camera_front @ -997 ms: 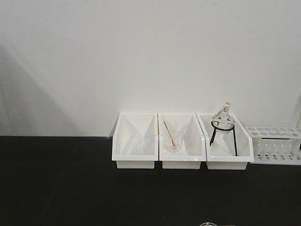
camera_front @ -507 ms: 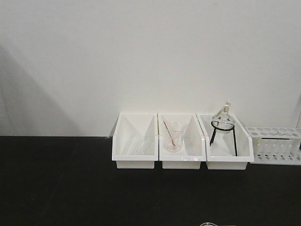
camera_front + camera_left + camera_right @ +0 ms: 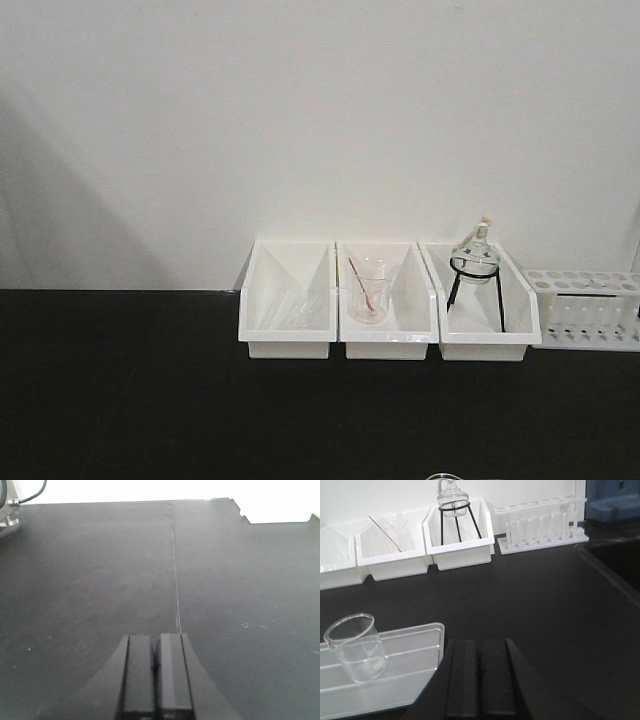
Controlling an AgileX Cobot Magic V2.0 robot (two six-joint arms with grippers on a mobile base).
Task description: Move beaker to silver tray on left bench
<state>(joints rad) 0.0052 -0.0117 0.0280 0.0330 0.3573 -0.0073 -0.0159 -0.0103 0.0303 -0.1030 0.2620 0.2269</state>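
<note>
The beaker (image 3: 356,646) stands on a clear tray (image 3: 415,647) on the bench (image 3: 530,595), left of the right gripper (image 3: 480,680), whose jaws are pressed together (the left gripper (image 3: 156,675) likewise), so they should spread before closing squarely around its wall.

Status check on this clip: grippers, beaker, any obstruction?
Left gripper shut, empty, over bare benchtop. Right gripper shut, empty. Beaker upright on a clear tray, ahead-left of right gripper, ungrasped. Silver tray not in view. Path to beaker clear.
</note>
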